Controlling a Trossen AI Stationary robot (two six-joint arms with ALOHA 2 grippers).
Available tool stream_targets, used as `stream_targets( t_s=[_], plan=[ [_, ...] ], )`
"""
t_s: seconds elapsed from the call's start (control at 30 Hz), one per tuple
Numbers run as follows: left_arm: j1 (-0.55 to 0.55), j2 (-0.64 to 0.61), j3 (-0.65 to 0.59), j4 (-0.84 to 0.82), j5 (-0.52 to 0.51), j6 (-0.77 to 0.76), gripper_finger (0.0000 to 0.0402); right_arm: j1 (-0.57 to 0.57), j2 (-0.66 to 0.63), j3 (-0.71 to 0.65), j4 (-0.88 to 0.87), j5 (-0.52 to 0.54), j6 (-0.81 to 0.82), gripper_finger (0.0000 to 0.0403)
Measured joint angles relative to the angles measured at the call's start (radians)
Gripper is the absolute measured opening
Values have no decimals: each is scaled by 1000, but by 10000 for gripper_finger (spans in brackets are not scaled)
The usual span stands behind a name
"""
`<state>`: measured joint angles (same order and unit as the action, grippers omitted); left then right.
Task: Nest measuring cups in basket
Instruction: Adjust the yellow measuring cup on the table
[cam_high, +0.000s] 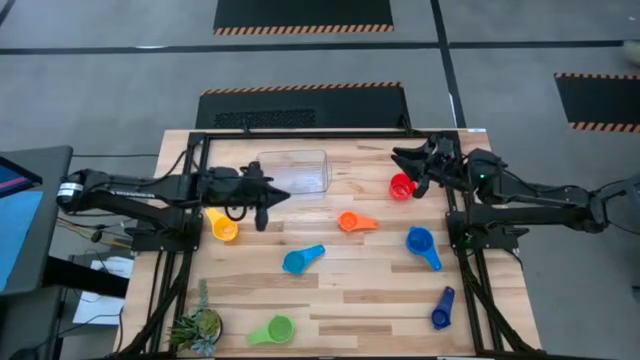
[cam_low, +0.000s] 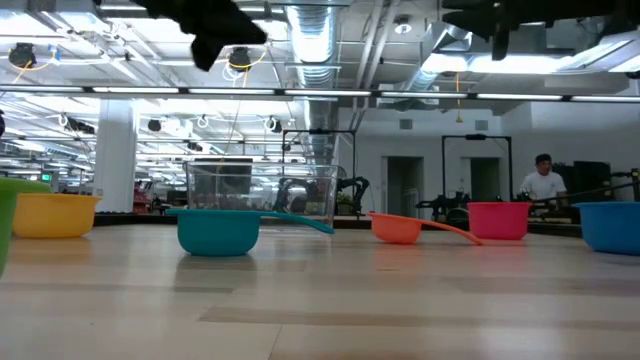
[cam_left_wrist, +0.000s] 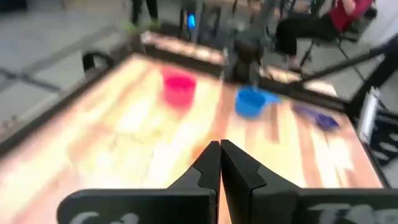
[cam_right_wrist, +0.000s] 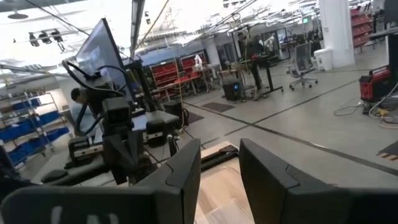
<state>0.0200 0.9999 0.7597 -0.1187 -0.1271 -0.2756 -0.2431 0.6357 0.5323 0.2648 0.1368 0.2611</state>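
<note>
On the wooden table (cam_high: 360, 300) everything of mine is spread out, and the two arms are the biggest things over it. My left arm reaches in from the left side, its left gripper (cam_high: 266, 208) held above the boards just in front of the basket; in its own wrist view the two dark fingers (cam_left_wrist: 211, 167) are pressed together with nothing between them. My right arm comes in from the right, and the right gripper (cam_high: 408, 160) hangs over the far right part of the table, just behind the red cup; its fingers (cam_right_wrist: 186, 168) stand apart with only air between them.

The basket (cam_high: 294, 172) sits at the far edge near the middle, clear-walled, and no cup shows inside it.

The cups all lie loose on the boards. The red cup (cam_high: 401, 186) stands right of the basket. The orange cup (cam_high: 352, 222) lies near the middle, the yellow cup (cam_high: 222, 227) by the left arm's base, the light blue cup (cam_high: 300, 260) toward the near side of centre. The blue cup (cam_high: 421, 243) is at the right, the dark blue cup (cam_high: 442, 309) nearer the front right corner, and the green cup (cam_high: 272, 331) at the front edge, next to a small potted plant (cam_high: 198, 325).
</note>
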Motion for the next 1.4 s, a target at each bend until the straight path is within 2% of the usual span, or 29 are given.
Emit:
stream_targets(
  t_s=[0.2, 0.43, 0.7, 0.83, 1.0, 1.4],
  plan=[
    [-7, -63, 0, -289, 68, -47, 0, -2, 9, 0, -7, 0, 1, 136],
    [-42, -67, 0, -596, 66, -85, 0, 0, 53, 0, -4, -1, 3, 136],
    [-46, 10, 0, -846, -8, -466, 0, 0, 120, 0, -2, -1, 36, 136],
    [-59, 85, 0, -970, -8, -570, 0, 0, 148, 0, -2, -1, 38, 136],
    [-92, 168, 0, -996, 42, -586, 0, 0, 165, 0, 1, -1, 37, 136],
    [-127, 385, 0, -1020, 53, -732, 0, 0, 163, 0, 4, -4, 37, 136]
  ],
)
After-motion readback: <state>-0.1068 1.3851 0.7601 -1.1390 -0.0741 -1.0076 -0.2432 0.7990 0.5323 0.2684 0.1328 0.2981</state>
